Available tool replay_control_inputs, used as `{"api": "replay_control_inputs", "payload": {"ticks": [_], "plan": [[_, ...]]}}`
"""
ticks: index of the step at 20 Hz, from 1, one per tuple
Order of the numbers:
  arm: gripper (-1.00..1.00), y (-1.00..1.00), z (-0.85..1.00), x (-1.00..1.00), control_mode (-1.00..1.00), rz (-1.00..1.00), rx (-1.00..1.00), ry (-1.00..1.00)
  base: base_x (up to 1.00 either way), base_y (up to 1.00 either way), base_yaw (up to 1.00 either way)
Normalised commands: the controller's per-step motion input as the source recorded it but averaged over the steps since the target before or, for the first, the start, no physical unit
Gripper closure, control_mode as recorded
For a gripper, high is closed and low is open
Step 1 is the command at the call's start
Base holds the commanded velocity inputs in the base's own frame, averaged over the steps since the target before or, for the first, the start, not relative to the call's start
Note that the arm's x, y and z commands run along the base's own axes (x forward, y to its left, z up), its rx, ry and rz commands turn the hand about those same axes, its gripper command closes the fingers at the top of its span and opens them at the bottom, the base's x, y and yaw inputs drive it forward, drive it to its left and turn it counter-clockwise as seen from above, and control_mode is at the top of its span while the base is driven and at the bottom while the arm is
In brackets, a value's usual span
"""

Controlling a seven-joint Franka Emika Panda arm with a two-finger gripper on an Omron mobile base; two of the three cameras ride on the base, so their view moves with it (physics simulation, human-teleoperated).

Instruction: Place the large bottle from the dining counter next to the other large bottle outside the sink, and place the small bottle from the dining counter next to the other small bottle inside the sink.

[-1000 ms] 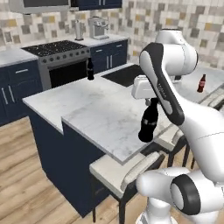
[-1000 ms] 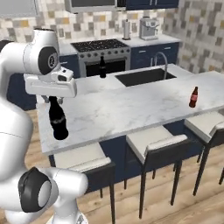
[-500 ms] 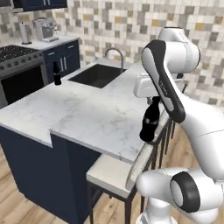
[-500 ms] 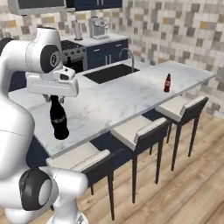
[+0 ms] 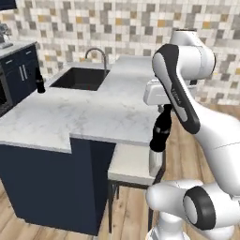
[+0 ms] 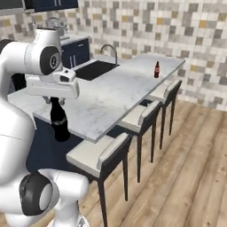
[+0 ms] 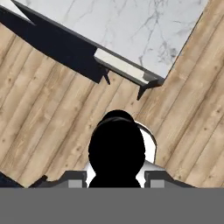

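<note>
1. The hand point(image 6: 56, 101) is clamped on the large bottle point(image 6: 59, 120), left of frame, hanging upright off the counter point(image 6: 111, 95) edge.
2. The small bottle point(image 6: 156, 69) stands upper right on it.

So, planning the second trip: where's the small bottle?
The small bottle stands upright in the right base view, on the dining counter at its far end, beyond the sink.
</note>
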Motion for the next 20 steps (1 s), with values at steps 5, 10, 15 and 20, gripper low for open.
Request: {"api": "replay_control_inputs", "payload": {"ticks": [5,10,15,20], "plan": [[1.00,0.00,0.00,0.00,1.00,0.00,0.00,0.00,0.00,1.00,-0.47],[1.00,0.00,0.00,0.00,1.00,0.00,0.00,0.00,0.00,1.00,-0.44],[1.00,0.00,0.00,0.00,1.00,0.00,0.00,0.00,-0.22,1.00,-0.41],[1.00,0.00,0.00,0.00,1.00,0.00,0.00,0.00,-0.31,1.00,-0.40]]}}
